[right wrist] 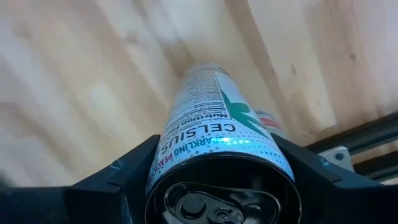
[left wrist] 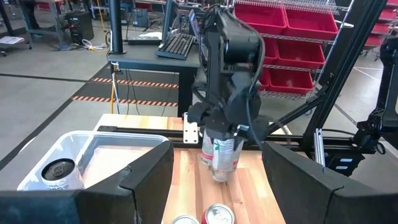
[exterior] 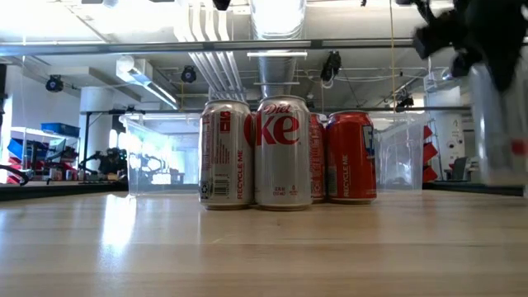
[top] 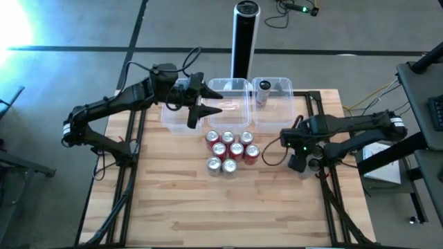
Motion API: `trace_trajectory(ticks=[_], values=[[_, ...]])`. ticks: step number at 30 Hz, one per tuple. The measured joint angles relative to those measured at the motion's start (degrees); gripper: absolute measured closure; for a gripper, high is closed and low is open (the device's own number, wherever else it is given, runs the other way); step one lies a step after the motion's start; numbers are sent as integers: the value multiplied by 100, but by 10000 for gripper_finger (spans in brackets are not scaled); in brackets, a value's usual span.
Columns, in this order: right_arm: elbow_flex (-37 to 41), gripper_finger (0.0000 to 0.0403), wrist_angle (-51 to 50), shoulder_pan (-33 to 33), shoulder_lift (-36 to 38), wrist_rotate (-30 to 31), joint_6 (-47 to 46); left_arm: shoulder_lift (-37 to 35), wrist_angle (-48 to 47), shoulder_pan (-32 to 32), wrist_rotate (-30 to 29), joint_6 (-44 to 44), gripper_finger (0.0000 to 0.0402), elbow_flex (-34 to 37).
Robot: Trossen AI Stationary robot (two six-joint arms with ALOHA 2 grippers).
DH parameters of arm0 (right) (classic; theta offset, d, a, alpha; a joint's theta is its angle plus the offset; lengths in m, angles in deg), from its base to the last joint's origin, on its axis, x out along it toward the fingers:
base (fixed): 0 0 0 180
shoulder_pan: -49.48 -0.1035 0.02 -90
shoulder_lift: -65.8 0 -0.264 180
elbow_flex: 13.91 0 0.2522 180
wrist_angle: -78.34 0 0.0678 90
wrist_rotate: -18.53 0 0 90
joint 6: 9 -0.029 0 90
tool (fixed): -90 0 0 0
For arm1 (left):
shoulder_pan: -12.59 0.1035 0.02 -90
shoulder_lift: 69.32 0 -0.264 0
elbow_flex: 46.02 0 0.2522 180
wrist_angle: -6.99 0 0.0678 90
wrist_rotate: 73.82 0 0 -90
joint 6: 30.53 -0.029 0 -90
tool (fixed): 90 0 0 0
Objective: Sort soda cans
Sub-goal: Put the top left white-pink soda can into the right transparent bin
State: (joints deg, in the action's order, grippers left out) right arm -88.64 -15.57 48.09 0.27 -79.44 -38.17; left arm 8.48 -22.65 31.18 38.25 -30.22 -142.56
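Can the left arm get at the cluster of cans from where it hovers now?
Probably yes: the left gripper hangs open over the tubs, just behind the can cluster, with nothing between. The right gripper stays off to the side.

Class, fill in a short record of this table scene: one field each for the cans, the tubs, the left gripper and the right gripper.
cans: cluster of red and silver soda cans at table centre, upright
tubs: clear tubs at the far edge; one tall can stands in the right tub
left gripper: left gripper open, empty, over the left tub
right gripper: right gripper near the right table edge, fingers around a white Celsius can
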Motion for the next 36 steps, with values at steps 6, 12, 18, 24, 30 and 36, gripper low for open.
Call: trace_trajectory(ticks=[6, 12, 18, 24, 30, 36], values=[[-2007, 149, -458, 70, -663, 8, 430, 0, 142, 23, -2, -33, 170, 0], [-3868, 153, -761, 409, -1230, 502, 290, 0, 229, 24, -1, 52, 170, 0], [-4913, 147, -1018, 1116, -1671, 1536, 563, 0, 220, 24, -2, 128, 170, 0], [-5353, 153, -979, 2283, -2138, 1892, 912, 22, 169, 26, -2, 187, 170, 0], [-5071, 149, -995, 3200, -2581, 1330, 2128, 11, -41, 22, -2, 330, 170, 0], [-4420, 152, -919, 3695, -2919, 1249, 2673, -113, -220, 22, -4, 457, 170, 0]])
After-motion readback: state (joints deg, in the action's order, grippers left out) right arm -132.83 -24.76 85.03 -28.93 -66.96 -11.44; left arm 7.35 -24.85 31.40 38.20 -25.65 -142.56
